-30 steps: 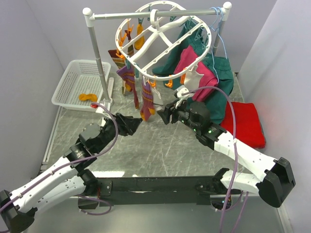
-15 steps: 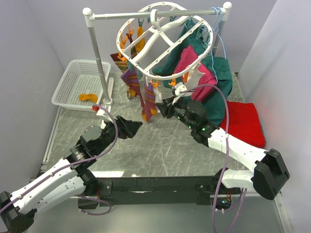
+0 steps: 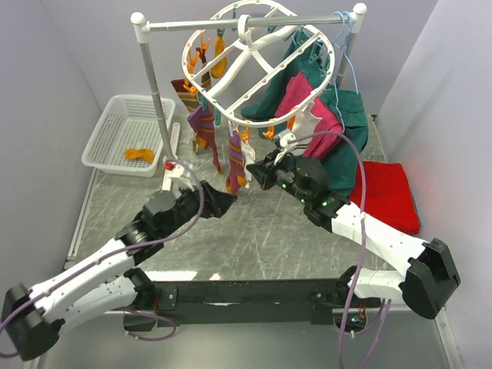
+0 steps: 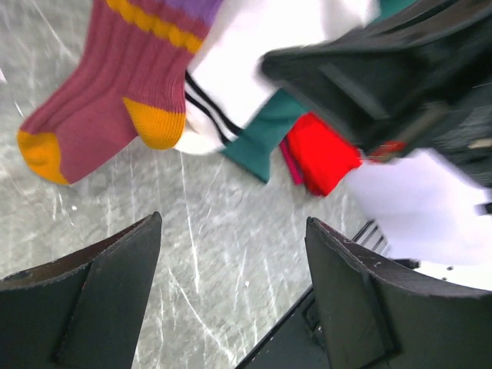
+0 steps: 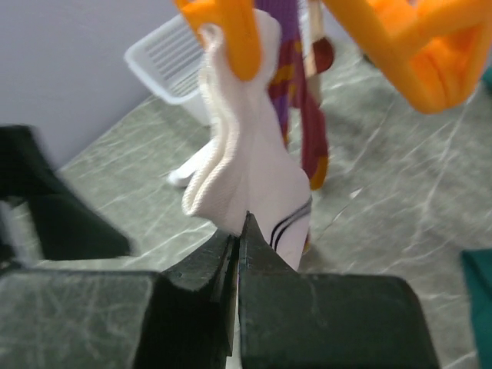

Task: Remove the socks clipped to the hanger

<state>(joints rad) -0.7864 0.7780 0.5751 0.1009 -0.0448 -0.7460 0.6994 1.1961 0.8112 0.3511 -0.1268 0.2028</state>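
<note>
Maroon and purple socks [image 3: 203,127] are hanging clipped along the near rim of the hanger [image 3: 257,121]. The left gripper [image 4: 231,231] is hovering with its jaws spread wide, just below one maroon sock. The right gripper [image 5: 242,223] is pressing its jaws together at the side of a white sock [image 5: 246,169] hanging from an orange clip [image 5: 231,31]; whether cloth is pinched cannot be told.

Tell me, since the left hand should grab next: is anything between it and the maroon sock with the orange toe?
Nothing visible does. Only bare table shows between the open left hand and the maroon sock hanging ahead to its left. The white sock hangs behind that sock, and the right hand is off to the right.
</note>
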